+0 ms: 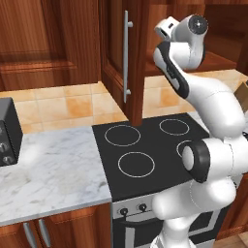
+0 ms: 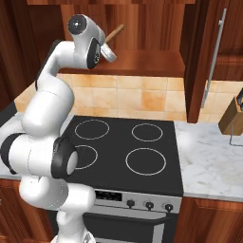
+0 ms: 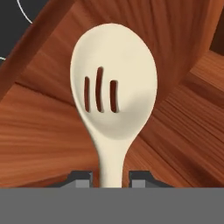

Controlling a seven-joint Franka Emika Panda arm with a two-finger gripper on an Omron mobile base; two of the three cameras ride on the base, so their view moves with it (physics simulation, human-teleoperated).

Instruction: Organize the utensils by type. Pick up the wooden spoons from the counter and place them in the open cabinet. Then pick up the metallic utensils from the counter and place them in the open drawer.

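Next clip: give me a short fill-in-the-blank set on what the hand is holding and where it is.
1. The hand grips a wooden spoon by its ____.
2. The spoon's bowl has ____ slots.
3. The hand is raised at the open ____ above the stove.
4. A knife block stands on the counter, to the stove's ____ in the right base view.

Missing words: handle; three; cabinet; right

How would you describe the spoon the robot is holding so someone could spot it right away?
Look above the black stovetop to the open wall cabinet with the wooden shelf. There the gripper is shut on a wooden spoon, just above the shelf. It is pale tan, with three slots in its oval bowl.
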